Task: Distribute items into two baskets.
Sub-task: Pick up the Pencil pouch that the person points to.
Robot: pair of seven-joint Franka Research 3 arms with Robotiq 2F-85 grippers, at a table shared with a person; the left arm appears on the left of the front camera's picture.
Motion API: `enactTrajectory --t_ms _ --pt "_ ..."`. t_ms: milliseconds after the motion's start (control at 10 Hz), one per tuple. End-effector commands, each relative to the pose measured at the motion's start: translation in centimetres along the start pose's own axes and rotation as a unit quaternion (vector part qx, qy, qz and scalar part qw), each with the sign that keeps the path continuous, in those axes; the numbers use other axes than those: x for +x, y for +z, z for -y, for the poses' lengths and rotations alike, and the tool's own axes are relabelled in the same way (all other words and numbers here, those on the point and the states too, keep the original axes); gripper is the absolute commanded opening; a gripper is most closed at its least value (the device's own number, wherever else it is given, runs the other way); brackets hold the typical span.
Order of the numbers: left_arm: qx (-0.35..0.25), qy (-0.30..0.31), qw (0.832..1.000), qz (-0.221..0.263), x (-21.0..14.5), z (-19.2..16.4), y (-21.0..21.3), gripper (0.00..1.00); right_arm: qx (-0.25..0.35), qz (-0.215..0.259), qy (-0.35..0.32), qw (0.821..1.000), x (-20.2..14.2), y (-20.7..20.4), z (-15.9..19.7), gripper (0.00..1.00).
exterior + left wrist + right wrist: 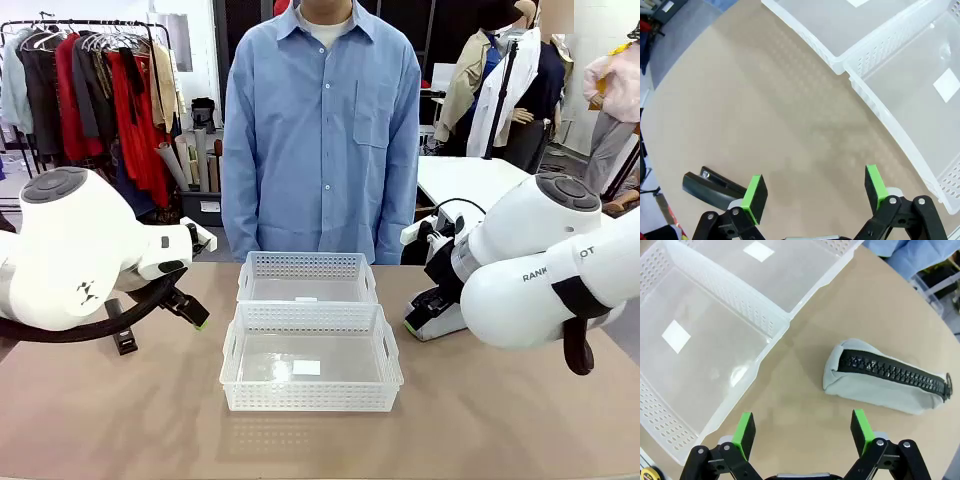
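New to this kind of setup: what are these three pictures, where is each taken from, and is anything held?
Two white robot arms sit at a brown table, facing a person in a blue shirt. The wide picture looks across the table from the robot's side. The other two come from cameras on the wrists, looking along each arm's green-padded fingers. Mid-table stand two white baskets, the near basket and the far basket. The left gripper hangs open near a black stapler; the right gripper hangs open near a grey zip pouch. Both items lie on the table outside the baskets; nothing is held.

A blue-shirted person (pixel 322 130) stands beyond the brown table (pixel 100 420).
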State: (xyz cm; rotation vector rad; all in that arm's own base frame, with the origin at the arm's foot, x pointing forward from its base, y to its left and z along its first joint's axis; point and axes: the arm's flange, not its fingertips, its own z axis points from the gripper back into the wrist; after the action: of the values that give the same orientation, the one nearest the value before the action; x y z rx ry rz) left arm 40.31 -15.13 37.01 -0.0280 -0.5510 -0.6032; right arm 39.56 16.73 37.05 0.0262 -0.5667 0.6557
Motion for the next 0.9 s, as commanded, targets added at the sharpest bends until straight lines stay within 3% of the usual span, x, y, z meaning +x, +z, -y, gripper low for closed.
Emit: enactTrajectory --t_ms 0,800 --pt "0.000 0.000 1.000 0.000 0.01 0.00 0.02 1.00 0.000 0.000 0.000 1.000 0.00 0.00 0.00 1.00" --pt "0.000 0.000 1.000 0.000 0.01 0.00 0.02 1.00 0.000 0.000 0.000 1.000 0.00 0.00 0.00 1.00"
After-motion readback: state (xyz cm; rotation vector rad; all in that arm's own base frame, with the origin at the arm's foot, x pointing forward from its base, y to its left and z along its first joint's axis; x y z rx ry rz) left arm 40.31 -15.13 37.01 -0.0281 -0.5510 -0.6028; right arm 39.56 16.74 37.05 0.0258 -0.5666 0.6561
